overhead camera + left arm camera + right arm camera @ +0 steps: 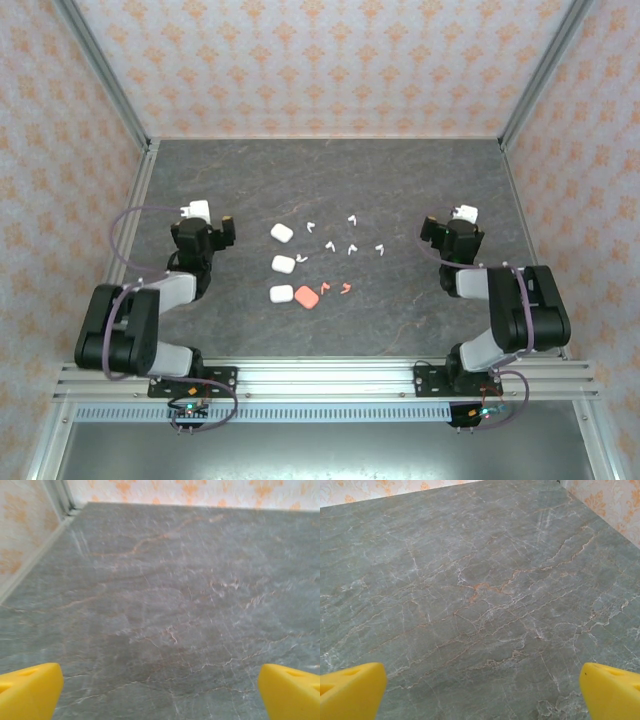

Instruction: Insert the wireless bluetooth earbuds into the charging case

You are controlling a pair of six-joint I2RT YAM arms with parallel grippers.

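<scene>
The dark grey tabletop (400, 320) looks like stone-patterned laminate, smooth and matt, veined in white and rust. The walls (320, 60) at the top of the frame look like matt paper printed with orange motifs. The rail (330, 378) along the bottom is ribbed, brushed silvery metal. The white pebble-shaped cases (282, 232) and the coral-pink case (307, 296) look like smooth plastic, as do the tiny white earbuds (352, 249). The left gripper (160, 700) has yellow fingers (30, 692) of matt plastic; the right gripper (480, 700) has fingers (610, 690) alike.
</scene>
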